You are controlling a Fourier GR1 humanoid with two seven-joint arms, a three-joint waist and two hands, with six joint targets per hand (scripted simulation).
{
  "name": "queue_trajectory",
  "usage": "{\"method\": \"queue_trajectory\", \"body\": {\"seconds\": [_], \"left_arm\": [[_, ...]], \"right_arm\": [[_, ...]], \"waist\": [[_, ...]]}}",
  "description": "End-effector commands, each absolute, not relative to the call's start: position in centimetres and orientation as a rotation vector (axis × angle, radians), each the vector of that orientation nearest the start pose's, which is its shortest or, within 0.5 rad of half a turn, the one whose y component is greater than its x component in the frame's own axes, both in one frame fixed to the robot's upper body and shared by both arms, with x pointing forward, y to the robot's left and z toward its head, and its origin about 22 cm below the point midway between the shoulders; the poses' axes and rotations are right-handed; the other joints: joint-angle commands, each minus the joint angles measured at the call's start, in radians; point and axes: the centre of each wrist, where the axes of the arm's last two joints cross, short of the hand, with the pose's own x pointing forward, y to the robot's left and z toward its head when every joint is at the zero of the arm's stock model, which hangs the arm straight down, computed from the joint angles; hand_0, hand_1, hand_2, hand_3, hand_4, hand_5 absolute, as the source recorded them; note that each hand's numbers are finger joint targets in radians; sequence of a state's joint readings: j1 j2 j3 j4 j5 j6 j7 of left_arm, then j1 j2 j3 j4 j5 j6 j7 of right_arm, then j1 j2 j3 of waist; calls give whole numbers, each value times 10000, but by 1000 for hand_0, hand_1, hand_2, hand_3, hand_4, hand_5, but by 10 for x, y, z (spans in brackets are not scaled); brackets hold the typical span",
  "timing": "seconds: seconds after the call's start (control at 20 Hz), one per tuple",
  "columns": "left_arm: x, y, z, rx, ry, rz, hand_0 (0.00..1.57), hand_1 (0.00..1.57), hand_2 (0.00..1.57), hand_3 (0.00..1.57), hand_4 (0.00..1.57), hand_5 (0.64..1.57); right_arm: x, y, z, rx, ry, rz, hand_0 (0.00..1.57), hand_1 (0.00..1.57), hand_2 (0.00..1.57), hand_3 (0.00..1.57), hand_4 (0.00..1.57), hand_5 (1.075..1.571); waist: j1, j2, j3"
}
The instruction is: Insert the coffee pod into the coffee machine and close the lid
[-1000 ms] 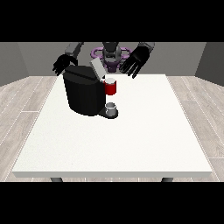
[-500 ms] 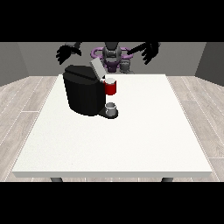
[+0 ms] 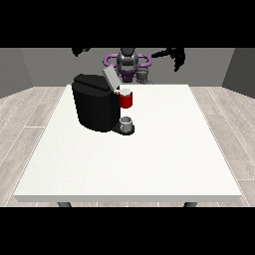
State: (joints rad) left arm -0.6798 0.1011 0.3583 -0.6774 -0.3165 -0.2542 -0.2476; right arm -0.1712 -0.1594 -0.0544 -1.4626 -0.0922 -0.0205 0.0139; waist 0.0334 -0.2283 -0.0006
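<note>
Tabletop (image 3: 149, 159) carries the black coffee machine (image 3: 95, 107) at its far left part, and from my station I see its grey lid (image 3: 109, 77) tilted up, not closed. A red-and-white part sits at the machine's front, which I take to be the pod (image 3: 126, 98) in its slot; I cannot tell how deep it sits. Below it a small grey cup (image 3: 127, 122) stands on the machine's base.

Both arms are raised high and spread wide, well apart from the machine. I see the hand at the view's right (image 3: 177, 56) beside the robot's waist, its fingers hanging down in a loose, uncurled way, holding nothing. The hand at the view's left (image 3: 81, 50) shows only as a dark sliver at the top edge of the scene, so I cannot tell how its fingers lie. Neither hand touches the lid or the pod.
</note>
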Motion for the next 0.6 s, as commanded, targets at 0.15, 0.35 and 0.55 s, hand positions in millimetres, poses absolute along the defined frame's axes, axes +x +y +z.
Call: {"method": "queue_trajectory", "body": {"seconds": [0.15,0.35,0.55], "left_arm": [[368,243,-24,-1354,-15229,-2527,0,0,0,0,0,1571],[353,245,-34,-1634,-15039,-1951,0,0,0,0,140,1571],[359,233,-5,-1912,-15426,-2157,0,0,0,0,0,1571]], "right_arm": [[300,-251,48,-630,-16546,1483,0,0,0,0,0,1571],[307,-255,49,-719,-16417,1867,0,0,0,0,215,1571],[314,-255,44,-423,-16167,1944,0,0,0,0,123,1571]], "waist": [[650,373,5],[979,438,5],[1264,413,8]]}}
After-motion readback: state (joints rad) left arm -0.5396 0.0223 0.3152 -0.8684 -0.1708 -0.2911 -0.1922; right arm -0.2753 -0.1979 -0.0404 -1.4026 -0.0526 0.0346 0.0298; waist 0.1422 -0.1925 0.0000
